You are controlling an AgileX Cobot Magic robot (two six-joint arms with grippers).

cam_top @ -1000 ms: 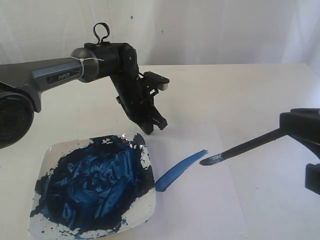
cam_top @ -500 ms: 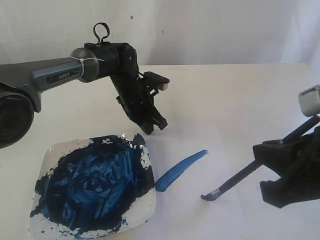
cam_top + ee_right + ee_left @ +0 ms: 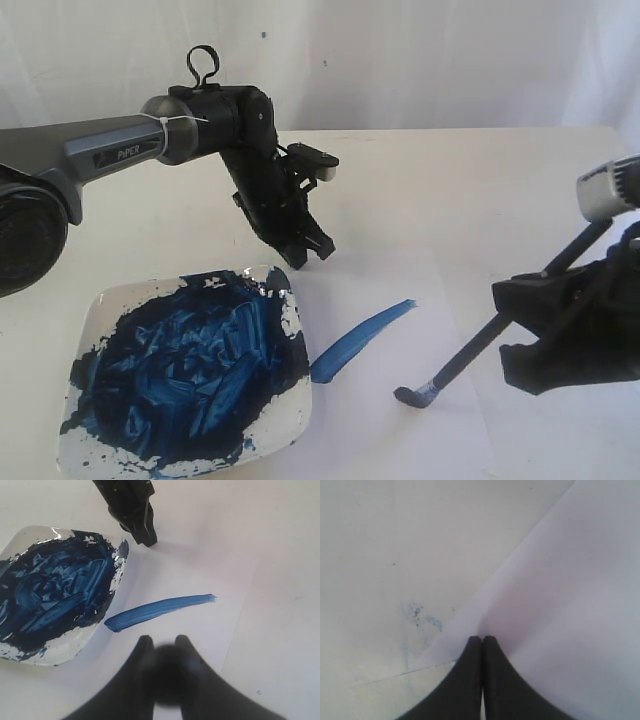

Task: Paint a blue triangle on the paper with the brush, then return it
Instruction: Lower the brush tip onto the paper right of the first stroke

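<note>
Exterior view, right gripper (image 3: 503,322): clamping thin black-handled brush (image 3: 462,355), bristles slanting lower left onto white paper (image 3: 400,440).
Left gripper (image 3: 310,250): hanging closed, empty.

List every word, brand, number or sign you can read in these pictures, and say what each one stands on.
"PiPER": pale lettering on the grey link of the left arm, in the exterior view.
Nothing else can be read: the paper, the plate and the brush show no lettering in any view.
</note>
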